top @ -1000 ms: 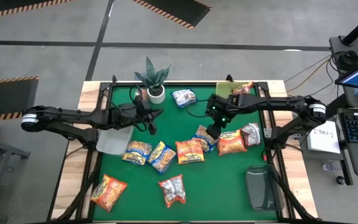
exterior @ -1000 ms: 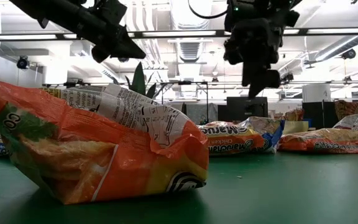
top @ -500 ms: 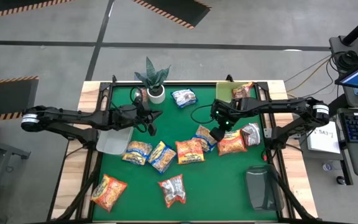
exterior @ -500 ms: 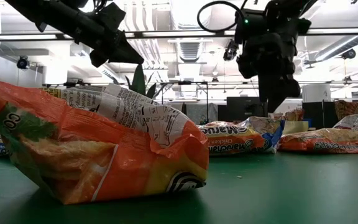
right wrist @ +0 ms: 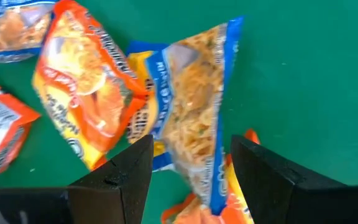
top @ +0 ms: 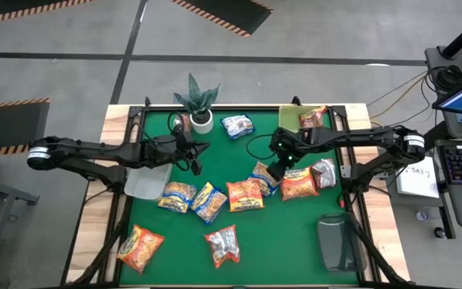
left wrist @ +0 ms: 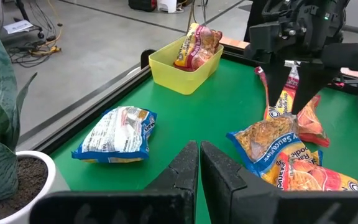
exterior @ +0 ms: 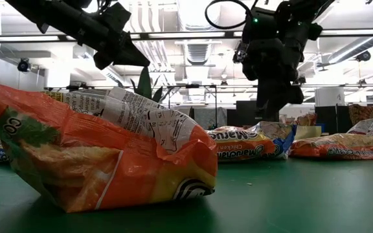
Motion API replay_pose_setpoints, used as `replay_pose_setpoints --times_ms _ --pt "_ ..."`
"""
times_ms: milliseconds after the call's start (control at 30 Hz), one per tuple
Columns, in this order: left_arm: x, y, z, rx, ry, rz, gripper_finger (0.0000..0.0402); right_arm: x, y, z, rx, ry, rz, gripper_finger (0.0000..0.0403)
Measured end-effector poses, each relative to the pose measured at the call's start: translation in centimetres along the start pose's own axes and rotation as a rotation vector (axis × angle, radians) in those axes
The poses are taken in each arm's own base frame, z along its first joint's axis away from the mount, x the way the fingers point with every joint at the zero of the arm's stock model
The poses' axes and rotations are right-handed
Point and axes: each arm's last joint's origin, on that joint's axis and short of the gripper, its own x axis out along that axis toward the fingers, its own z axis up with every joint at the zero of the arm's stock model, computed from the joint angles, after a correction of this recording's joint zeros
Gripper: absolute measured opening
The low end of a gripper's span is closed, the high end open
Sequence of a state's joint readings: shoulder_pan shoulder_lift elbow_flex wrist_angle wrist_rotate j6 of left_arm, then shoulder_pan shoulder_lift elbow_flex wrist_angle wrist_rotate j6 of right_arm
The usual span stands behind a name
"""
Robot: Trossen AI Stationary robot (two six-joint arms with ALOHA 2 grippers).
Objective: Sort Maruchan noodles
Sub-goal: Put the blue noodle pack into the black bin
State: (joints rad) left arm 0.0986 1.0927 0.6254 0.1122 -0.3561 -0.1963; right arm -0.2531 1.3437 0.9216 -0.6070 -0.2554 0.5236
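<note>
The right gripper hovers above a yellow-and-blue Maruchan packet mid-table, its fingers parted either side of it, not yet closed: a pick looks imminent. The left gripper waits near the potted plant, fingers pressed together, empty. One packet sits in the lime-green tray. "Chicken" reads on a packet beyond.

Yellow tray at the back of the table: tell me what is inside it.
In the left wrist view, the yellow tray holds one orange-red noodle packet, propped against the far wall and sticking above the rim. The tray floor beneath it is covered, so anything lying flatter there cannot be seen.
</note>
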Motion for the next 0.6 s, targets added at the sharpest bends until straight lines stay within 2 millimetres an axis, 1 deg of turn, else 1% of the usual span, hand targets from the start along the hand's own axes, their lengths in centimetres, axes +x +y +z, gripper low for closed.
replay_pose_setpoints --times_ms 167,400,600 --pt "0.0 0.0 0.0 0.0 0.0 0.0 0.0 0.7 -0.3 -0.2 0.013 -0.023 0.011 0.0203" --pt "0.0 0.0 0.0 0.005 0.0 0.0 0.0 2.1 -1.3 -1.2 0.053 -0.038 0.031 0.0203" --pt "0.0 0.0 0.0 0.013 -0.004 0.0 0.0 2.7 -1.5 -1.3 0.059 -0.082 0.064 0.0203"
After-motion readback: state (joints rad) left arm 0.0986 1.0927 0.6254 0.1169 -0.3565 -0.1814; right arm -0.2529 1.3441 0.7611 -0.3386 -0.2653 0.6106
